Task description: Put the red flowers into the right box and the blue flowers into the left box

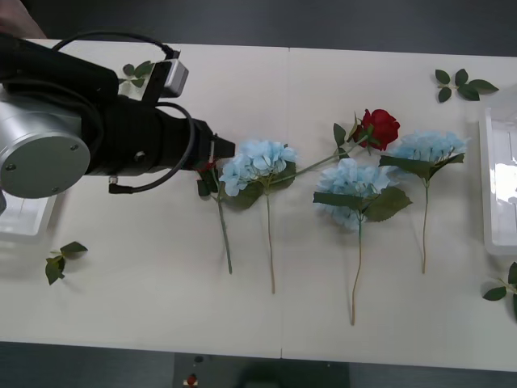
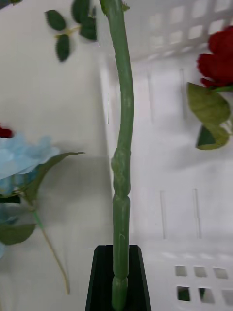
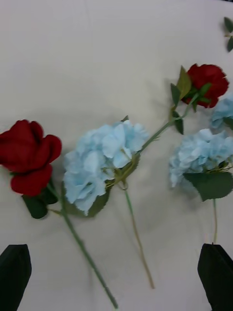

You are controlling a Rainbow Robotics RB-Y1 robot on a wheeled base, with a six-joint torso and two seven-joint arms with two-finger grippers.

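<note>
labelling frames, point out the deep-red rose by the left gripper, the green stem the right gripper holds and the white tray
deep-red rose [image 3: 28, 156], left wrist view, bloom
green stem [image 2: 124, 146], right wrist view, mid-stem
white tray [image 1: 494, 182], front view, rim

— What sort of place is this?

— It looks like a robotics lab or test room. The work surface is a plain white table [image 1: 161, 299] built from panels, with a seam running across its middle, standing on a dark grey floor [image 1: 404, 24].

— Anything else that shows it?

— A large black and silver robot arm [image 1: 89, 137] with exposed cables reaches over the table, and artificial flowers [image 1: 355, 190] lie in a row, with loose leaf sprigs [image 1: 462, 84] scattered, like staged props. White plastic trays [image 1: 501, 182] sit at the table's edges.
</note>
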